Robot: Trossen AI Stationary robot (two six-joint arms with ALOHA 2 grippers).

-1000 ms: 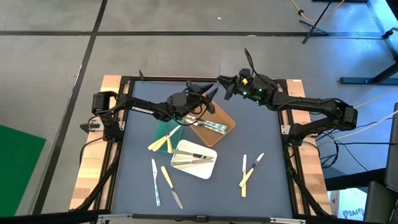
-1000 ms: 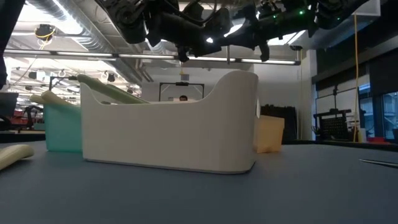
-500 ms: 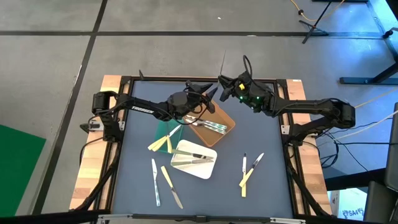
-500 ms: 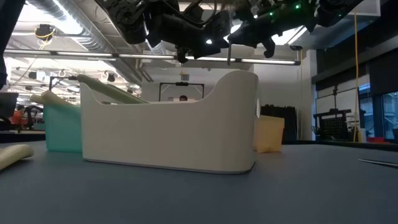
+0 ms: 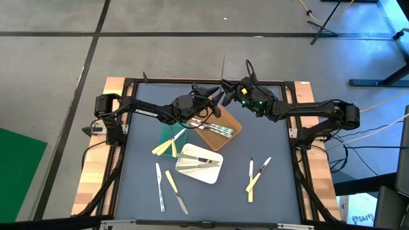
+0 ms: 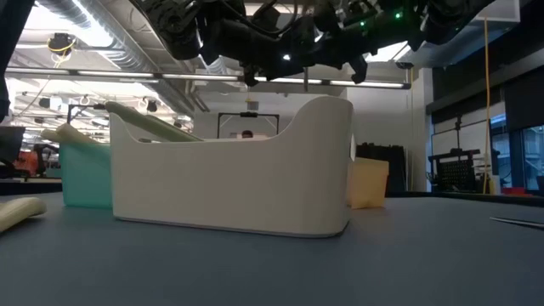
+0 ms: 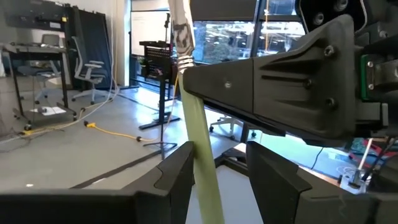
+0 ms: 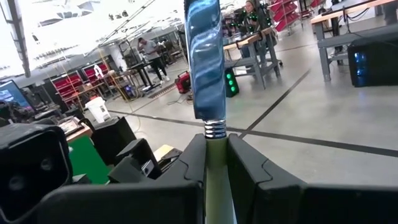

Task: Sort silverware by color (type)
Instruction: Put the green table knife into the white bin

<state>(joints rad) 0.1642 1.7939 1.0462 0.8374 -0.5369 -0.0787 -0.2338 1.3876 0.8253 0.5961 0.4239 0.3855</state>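
Right tool (image 5: 225,82) is clamped tight on a green-handled knife (image 8: 204,59), blade sticking out past the fingertips, held in the air just past the far edge of the brown tray (image 5: 231,120). Left tool (image 5: 216,101) hangs right beside it above that same far edge, fingers (image 7: 180,171) spread apart; the knife's green handle (image 7: 202,155) passes between them, can't tell if they touch it. The two tools are nearly nose to nose.

Three trays on the desk (image 5: 281,185): brown, a white tray (image 5: 184,172) just nearer than it, a green tray (image 5: 167,133) to the brown one's left.

Brown tray has silvery-blue pieces (image 5: 217,130), look like two or three, hard to split. White tray holds about two pieces (image 5: 199,162), colour unclear. The green tray carries two yellow-handled pieces (image 5: 163,147) at its near corner.

Loose pieces lie on the desk: a blue-handled knife (image 5: 159,186) and a yellow-handled knife (image 5: 175,190) sit near-left of the white tray. Well right of the white tray are two more, both yellow-handled knives (image 5: 251,186).
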